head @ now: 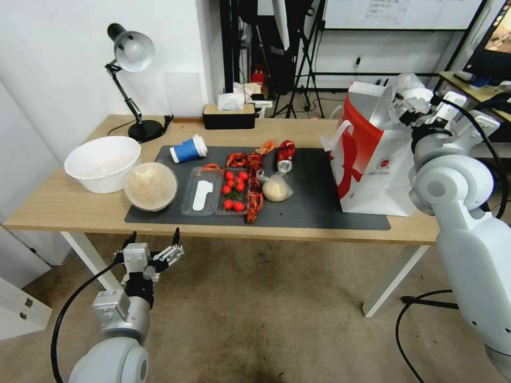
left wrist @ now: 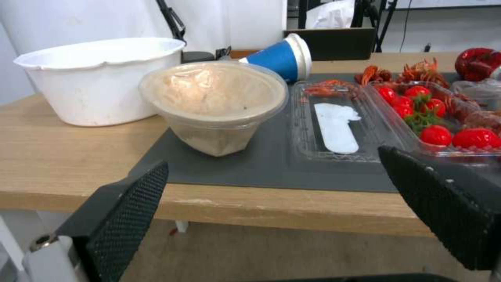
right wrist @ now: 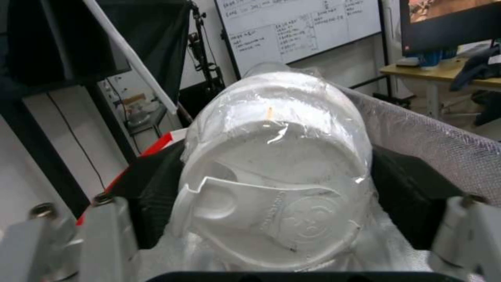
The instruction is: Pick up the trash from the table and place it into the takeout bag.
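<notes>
Right wrist view: we hold the clear cup in the right gripper; centre it over the takeout bag before releasing. Left gripper waits open.

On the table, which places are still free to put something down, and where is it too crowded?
Free: the dark mat between the small plastic bag and the takeout bag, and the bare wood along the table front edge below the white bowl. Crowded: the mat's middle, from the beige tub past the tomato tray to the crayfish shells.

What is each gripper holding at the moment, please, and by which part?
The right gripper grips the clear plastic cup by its sides, over the takeout bag. The left gripper is open, holding nothing.
</notes>
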Controlling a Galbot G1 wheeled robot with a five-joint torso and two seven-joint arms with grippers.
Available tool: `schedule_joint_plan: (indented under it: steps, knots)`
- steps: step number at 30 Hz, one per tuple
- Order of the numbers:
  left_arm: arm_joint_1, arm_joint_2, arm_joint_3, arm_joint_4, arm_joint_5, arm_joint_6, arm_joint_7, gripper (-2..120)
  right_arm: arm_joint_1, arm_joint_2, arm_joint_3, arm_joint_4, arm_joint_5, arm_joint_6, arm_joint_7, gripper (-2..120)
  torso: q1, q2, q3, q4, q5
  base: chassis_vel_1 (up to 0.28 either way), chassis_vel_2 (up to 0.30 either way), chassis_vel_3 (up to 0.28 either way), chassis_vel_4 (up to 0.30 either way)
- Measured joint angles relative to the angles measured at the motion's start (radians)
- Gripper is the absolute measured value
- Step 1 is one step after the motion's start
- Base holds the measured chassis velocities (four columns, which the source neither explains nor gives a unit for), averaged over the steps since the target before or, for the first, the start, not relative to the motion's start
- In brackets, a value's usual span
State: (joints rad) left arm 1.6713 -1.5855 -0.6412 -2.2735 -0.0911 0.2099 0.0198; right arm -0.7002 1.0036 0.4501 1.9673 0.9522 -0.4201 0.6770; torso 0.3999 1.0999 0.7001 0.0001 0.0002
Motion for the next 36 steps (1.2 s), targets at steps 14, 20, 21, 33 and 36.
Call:
schedule_joint_plan:
  steps: [14, 20, 21, 33, 36]
  knots:
    - [0.000, 0.000, 0.001, 0.000, 0.003, -0.002, 0.000, 100, 0.007, -0.009, 0.004, 0.016, 0.034, -0.016, 0.018, 100, 0.000, 0.000, 0.000, -0.0002, -0.0002, 0.000, 0.000, 0.000, 0.000]
    - [0.001, 0.002, 0.000, 0.000, 0.003, -0.002, 0.001, 100, -0.036, -0.031, 0.019, 0.096, 0.051, 0.141, -0.157, 100, 0.000, 0.000, 0.000, -0.0001, -0.0003, 0.000, 0.000, 0.000, 0.000]
    - [0.001, 0.002, 0.000, 0.000, 0.003, -0.002, 0.001, 100, -0.036, -0.031, 0.019, 0.096, 0.051, 0.141, -0.157, 100, 0.000, 0.000, 0.000, -0.0001, -0.0003, 0.000, 0.000, 0.000, 0.000]
    - [-0.001, 0.008, -0.006, 0.000, -0.002, -0.008, 0.001, 100, -0.449, -0.131, 0.018, 0.346, -0.208, 0.346, -0.507, 100, 0.000, 0.000, 0.000, -0.0002, -0.0002, 0.000, 0.000, 0.000, 0.000]
    - [-0.001, 0.012, -0.006, 0.000, -0.003, -0.013, 0.001, 100, -0.533, -0.116, -0.008, 0.356, -0.321, 0.373, -0.507, 100, 0.000, 0.000, 0.000, -0.0001, -0.0003, 0.000, 0.000, 0.000, 0.000]
